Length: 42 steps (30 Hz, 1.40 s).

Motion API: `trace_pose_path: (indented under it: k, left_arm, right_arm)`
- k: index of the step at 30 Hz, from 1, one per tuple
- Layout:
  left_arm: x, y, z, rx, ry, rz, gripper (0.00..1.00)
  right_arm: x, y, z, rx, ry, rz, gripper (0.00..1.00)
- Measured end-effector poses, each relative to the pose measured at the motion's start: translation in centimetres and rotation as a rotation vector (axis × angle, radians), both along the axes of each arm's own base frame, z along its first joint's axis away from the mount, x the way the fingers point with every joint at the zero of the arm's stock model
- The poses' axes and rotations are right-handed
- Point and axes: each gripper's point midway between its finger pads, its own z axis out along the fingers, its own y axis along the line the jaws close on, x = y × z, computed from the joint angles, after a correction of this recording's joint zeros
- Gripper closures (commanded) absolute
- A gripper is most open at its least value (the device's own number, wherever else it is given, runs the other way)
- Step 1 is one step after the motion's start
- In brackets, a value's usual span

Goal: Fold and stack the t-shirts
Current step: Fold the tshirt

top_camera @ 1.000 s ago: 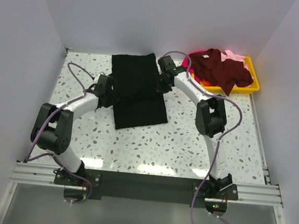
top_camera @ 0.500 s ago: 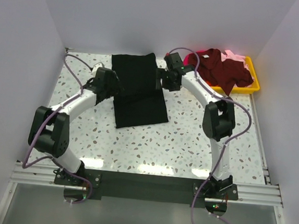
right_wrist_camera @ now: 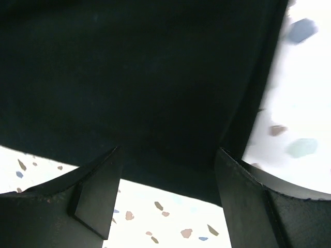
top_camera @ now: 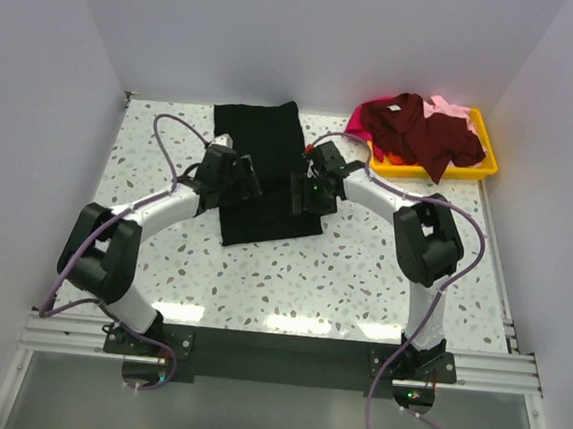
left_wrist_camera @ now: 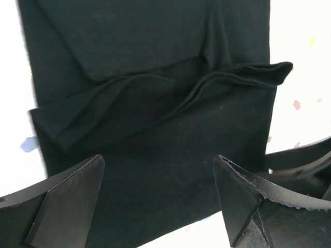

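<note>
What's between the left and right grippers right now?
Only the large black cloth t-shirt, spread on the speckled table. The top external view shows the left gripper and right gripper open over its side edges.

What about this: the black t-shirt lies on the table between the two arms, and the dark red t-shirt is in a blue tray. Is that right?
Not quite: the tray is yellow, not blue; the top view shows it. The black t-shirt does lie on the table between the left arm and right arm, and the dark red t-shirt is in that tray.
</note>
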Motion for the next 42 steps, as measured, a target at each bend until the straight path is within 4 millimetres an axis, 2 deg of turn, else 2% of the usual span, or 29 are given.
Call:
trace_pose_path:
  k: [4,10,15,19,23,28,30,33,36,38,42]
  left_arm:
    - [0.2,-1.1,-1.3,-0.023,0.022,-0.035,0.09]
    - [0.6,-2.3,-3.6,-0.045,0.068,-0.072,0.09]
    - [1.5,-2.5,-4.4,-0.031,0.077,-0.075,0.09]
    - [3.1,-2.4,-3.7,-0.009,0.047,-0.064,0.09]
    - [5.5,-1.8,-2.3,0.032,-0.008,-0.043,0.08]
    - [8.4,0.1,-0.5,0.126,-0.068,0.008,0.07]
    - [9.1,1.1,-0.1,0.169,-0.079,0.029,0.07]
    - [9.1,2.4,0.0,0.228,-0.074,0.054,0.07]
    - [8.2,3.1,0.4,0.250,-0.058,0.057,0.06]
    - [7.1,3.3,1.1,0.250,-0.063,0.056,0.06]
    - [3.0,3.5,3.1,0.227,-0.091,0.033,0.05]
  right_arm:
    - [-1.2,0.9,-0.9,0.016,0.017,0.029,0.27]
    - [-1.1,1.0,-1.4,0.030,0.008,0.019,0.27]
    - [-1.2,1.0,-1.5,0.040,-0.004,0.017,0.27]
    - [-1.3,1.0,-1.5,0.048,-0.018,0.017,0.28]
    - [-1.5,0.8,-1.5,0.053,-0.031,0.017,0.28]
    - [-2.0,0.4,-1.5,0.051,-0.032,0.015,0.27]
    - [-2.2,0.2,-1.5,0.046,-0.030,0.013,0.27]
    - [-2.4,-0.4,-1.6,0.021,-0.029,0.003,0.27]
    - [-2.9,-1.3,-1.6,-0.014,-0.026,-0.010,0.27]
    - [-3.5,-2.1,-1.4,-0.037,-0.022,-0.019,0.26]
    - [-4.6,-3.4,-0.6,-0.070,-0.020,-0.034,0.25]
